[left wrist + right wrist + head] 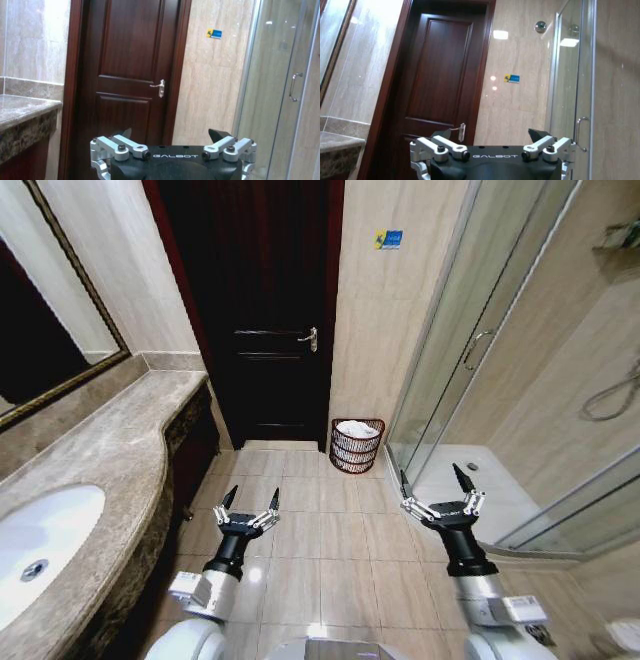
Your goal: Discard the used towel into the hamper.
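hamper (357, 446): dark red-brown mesh
towel (358, 429): white
door (262, 300): deep mahogany
counter (110, 440): mottled brown-grey marble
sink (40, 545): white
floor (330, 530): beige tiles
grippers: black with silver links

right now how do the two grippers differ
The left gripper hangs over the floor tiles by the marble counter; the right gripper hangs by the shower door, nearer the hamper. The right reaches slightly farther forward. Both are open-jawed and empty, pointing toward the door.
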